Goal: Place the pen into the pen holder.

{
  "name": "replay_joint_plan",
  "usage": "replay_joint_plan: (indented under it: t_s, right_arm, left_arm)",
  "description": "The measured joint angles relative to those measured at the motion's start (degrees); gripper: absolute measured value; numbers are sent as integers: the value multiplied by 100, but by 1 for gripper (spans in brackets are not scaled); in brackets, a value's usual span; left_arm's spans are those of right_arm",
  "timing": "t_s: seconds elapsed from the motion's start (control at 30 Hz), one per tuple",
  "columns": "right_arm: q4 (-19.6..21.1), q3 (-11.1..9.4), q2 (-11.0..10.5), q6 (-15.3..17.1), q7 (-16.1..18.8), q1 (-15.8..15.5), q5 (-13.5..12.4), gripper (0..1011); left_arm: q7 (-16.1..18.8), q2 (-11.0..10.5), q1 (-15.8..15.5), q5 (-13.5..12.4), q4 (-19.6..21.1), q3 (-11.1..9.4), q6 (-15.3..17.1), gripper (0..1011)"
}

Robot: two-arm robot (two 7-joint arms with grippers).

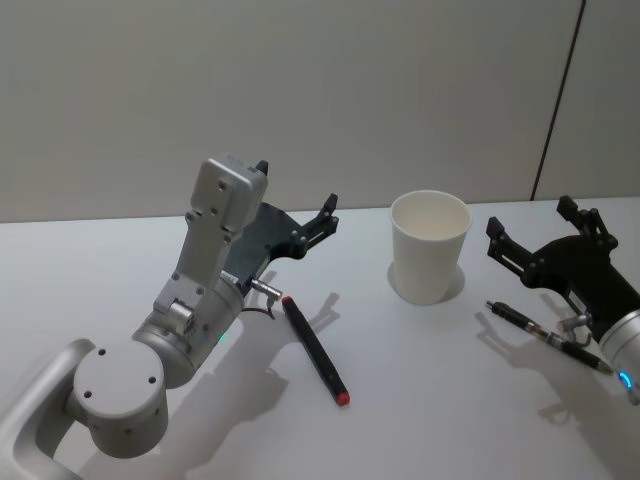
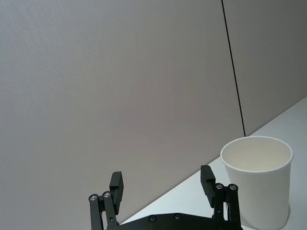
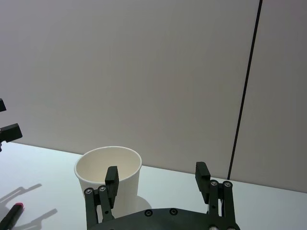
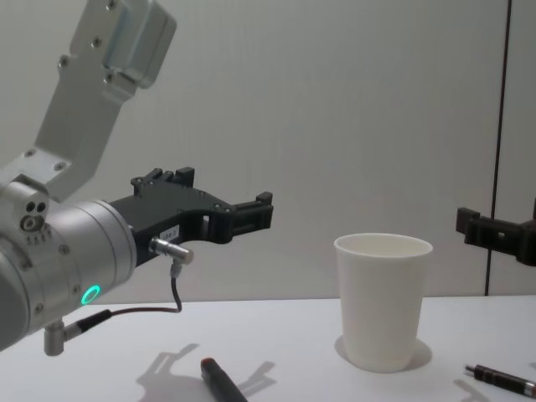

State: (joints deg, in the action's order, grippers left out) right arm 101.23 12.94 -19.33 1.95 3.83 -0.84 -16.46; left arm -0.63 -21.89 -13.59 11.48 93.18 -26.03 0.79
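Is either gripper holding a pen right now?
No, the left gripper and right gripper are both open and empty; the red-tipped pen and the dark pen lie on the table.

grey wall [image 1: 300, 100], dark seam [image 1: 558, 100], white table [image 1: 420, 430]

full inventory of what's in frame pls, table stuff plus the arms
pen holder: 1, white paper cup, upright on the table, right of centre
red-ended pen: 1, black with a red end, lying flat left of the cup
dark pen: 1, black with metallic bands, lying flat right of the cup
table: 1, white
wall: 1, grey with a dark vertical seam, behind the table
left gripper: 1, black, open and empty, raised left of the cup
right gripper: 1, black, open and empty, raised right of the cup
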Motion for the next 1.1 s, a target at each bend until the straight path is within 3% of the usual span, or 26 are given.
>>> replay_joint_plan:
  t_s: [1.1]
  right_arm:
    - [8,-35,-38,-3,27,-33,-30,1001]
  left_arm:
    - [0,0,0,0,0,0,0,1001]
